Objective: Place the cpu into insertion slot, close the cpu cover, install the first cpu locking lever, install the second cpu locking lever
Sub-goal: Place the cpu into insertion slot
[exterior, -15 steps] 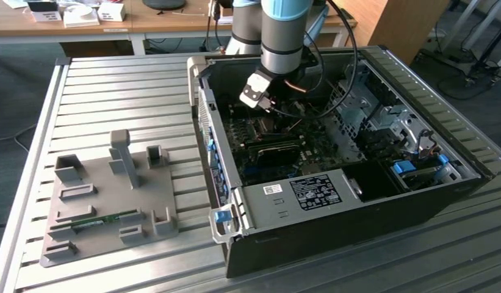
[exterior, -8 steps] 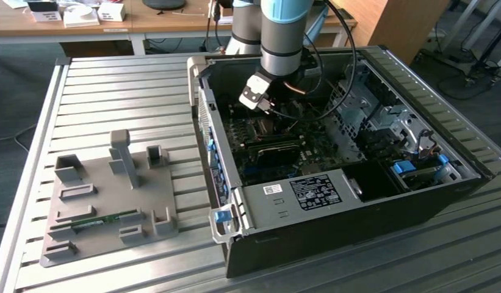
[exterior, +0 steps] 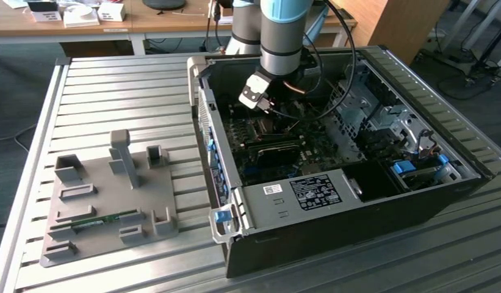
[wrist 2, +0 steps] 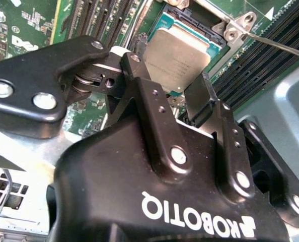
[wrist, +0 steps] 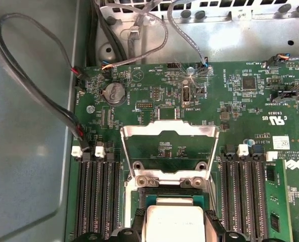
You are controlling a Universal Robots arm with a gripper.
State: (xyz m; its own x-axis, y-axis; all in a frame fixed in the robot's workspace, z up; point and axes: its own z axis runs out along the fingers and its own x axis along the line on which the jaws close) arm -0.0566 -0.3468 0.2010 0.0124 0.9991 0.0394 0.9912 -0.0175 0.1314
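1. Over the insertion slot [wrist: 159, 193], near the middle of the motherboard [wrist: 240, 101], the cpu [wrist 2: 182, 50] sat roughly level with its silvery top up. Whether it hung just above the socket or already touched it could not be told.
2. The gripper [wrist 2: 168, 73] had its fingers [wrist 2: 202, 96] closed on the cpu, one against each of two opposite edges, as both wrist views showed.
3. The cpu cover [wrist: 139, 132] stood swung up on its hinge at the slot's edge away from the gripper, leaving the socket open. A thin locking lever [wrist 2: 280, 45] ran out from one socket corner and looked unlatched.
4. Long black memory slots [wrist: 96, 196] flanked the socket on both sides. All of this sat deep inside the computer case [exterior: 315, 232], which lay open on the slatted table [exterior: 111, 91].
5. The main risk appeared to be misalignment. A chip released slightly turned or off-centre would ride on the socket rim, and pressing it there could damage the contacts.
6. An uneven grip could tilt the chip and wedge one corner. The gripper body could also nudge the raised cover, which might then fall onto the fingers.
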